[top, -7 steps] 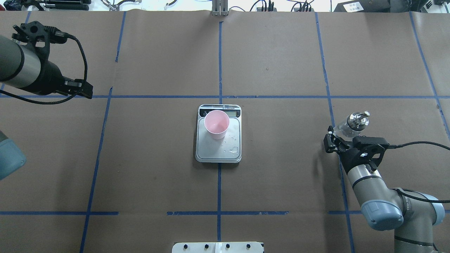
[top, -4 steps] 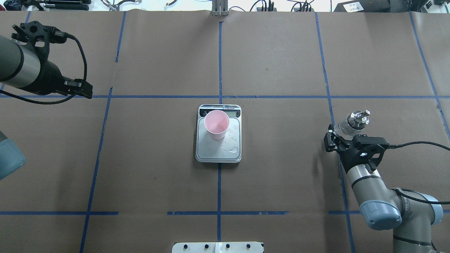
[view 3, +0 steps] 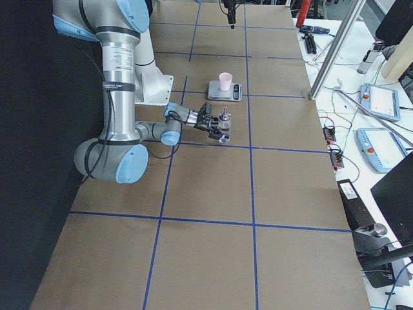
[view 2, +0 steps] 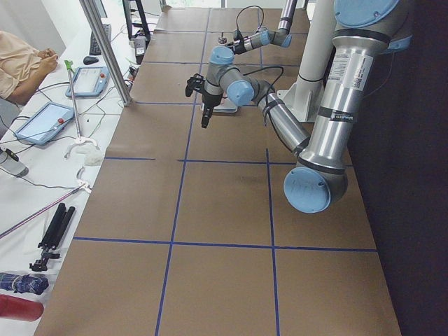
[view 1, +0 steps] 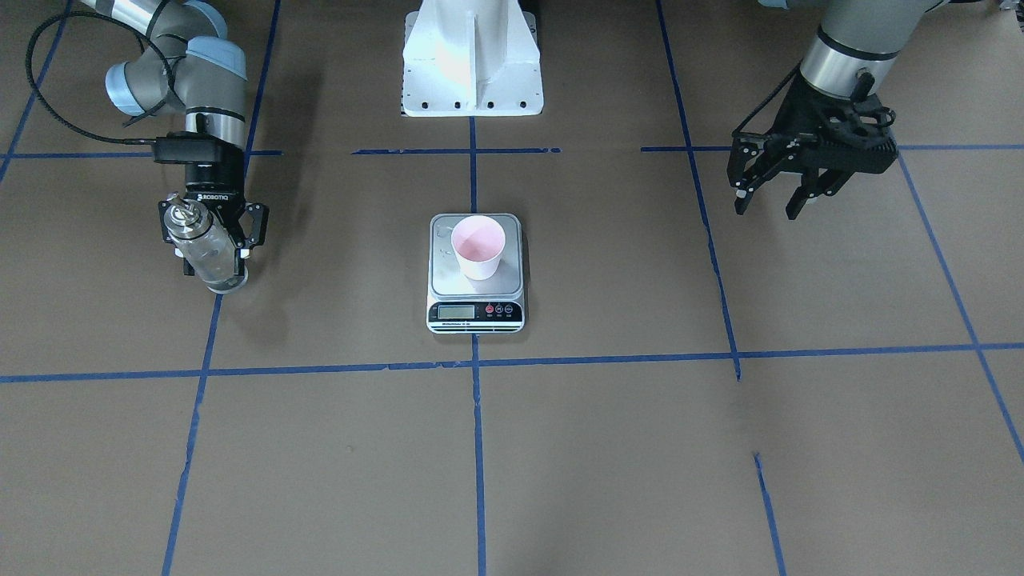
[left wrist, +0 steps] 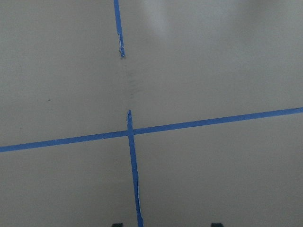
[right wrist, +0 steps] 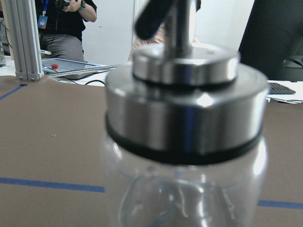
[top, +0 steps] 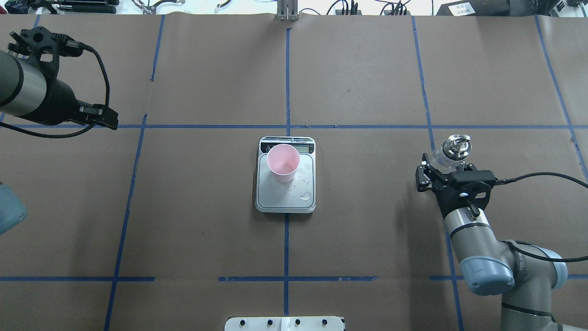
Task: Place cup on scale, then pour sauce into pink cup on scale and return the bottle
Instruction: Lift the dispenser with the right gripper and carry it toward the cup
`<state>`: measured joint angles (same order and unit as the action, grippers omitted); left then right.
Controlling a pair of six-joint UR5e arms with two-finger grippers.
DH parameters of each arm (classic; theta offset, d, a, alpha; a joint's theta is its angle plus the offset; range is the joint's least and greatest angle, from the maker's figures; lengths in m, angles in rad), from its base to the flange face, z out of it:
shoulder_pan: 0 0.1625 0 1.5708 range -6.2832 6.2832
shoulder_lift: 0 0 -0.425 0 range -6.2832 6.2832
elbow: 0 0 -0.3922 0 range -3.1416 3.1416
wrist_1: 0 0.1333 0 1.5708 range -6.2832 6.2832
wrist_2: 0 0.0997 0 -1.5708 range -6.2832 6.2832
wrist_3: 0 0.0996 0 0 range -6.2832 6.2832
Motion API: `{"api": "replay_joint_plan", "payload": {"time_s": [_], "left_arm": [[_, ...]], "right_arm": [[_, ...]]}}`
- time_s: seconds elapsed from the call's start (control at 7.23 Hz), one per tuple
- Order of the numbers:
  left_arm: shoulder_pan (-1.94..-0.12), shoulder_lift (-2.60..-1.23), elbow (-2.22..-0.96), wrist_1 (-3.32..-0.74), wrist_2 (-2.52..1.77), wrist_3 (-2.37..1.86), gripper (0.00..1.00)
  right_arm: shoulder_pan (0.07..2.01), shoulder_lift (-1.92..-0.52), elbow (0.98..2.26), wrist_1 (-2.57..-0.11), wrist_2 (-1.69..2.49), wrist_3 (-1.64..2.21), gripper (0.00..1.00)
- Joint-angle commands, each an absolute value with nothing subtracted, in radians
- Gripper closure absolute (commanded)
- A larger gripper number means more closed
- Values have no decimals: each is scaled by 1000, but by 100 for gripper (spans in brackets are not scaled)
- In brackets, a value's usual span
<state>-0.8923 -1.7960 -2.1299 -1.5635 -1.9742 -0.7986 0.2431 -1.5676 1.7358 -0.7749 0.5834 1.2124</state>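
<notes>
The pink cup [top: 283, 162] stands upright on the back of the scale [top: 285, 198], next to its display; it also shows in the front-facing view [view 1: 478, 246] on the scale [view 1: 512, 276]. Water drops lie on the platform. My right gripper [top: 442, 171] is shut on the clear glass bottle [top: 453, 151], held upright at the table's right side. Its base is at or just above the paper [view 1: 210, 256]. The bottle's silver collar fills the right wrist view [right wrist: 184, 127]. My left gripper [view 1: 770, 200] is open and empty, above the far left of the table.
Brown paper with blue tape lines covers the table [top: 367, 82]. The robot's white base [view 1: 472, 64] stands in front of the scale. Tablets, cables and an aluminium post [view 3: 335, 45] line the operators' side.
My right gripper has moved the bottle a little away from the robot and toward the table's middle, and the spout has turned. My left arm has barely moved.
</notes>
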Motion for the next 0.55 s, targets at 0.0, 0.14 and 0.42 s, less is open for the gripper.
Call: {"api": "replay_joint_plan", "payload": {"time_s": [0.0,0.14,0.42], "left_arm": [[-894,-1779,-2134,-1563,-1973,-773,32],[-894,-1778,-2132,-1563,-1973,-773,33],[-896,-1775,-2134,-1563,-1973,-773,35]], "right_arm": [[239,-1500,1755,-880,581,1123,100],[239,-1458,1799,-967,587,1118,100],[242,-1319,1915,-1267,682,1117,100]]}}
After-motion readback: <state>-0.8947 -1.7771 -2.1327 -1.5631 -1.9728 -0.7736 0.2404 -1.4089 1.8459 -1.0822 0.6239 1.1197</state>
